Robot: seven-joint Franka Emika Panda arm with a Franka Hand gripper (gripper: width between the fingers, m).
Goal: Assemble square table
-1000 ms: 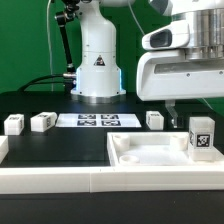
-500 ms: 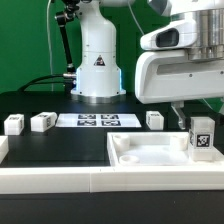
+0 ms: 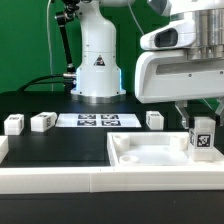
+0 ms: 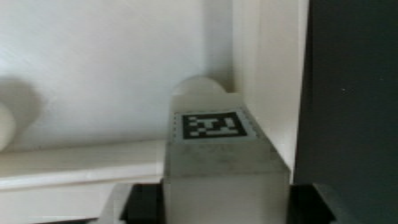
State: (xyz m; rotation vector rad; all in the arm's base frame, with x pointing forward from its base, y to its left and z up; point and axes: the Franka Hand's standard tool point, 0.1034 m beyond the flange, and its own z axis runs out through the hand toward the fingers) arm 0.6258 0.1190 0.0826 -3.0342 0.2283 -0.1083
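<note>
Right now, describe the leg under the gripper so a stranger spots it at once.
Find the white square tabletop, front, toward the exterior view's right. At its end on that side one leg stands upright under the gripper. The three other legs sit on the black table; only this one is on the tabletop.

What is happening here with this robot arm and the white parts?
The arm's gripper is down over one white leg that stands upright on the square tabletop, jaws on either side of it; whether they already pinch it is unclear. Three more legs lie loose on the black table beside the marker board.
</note>
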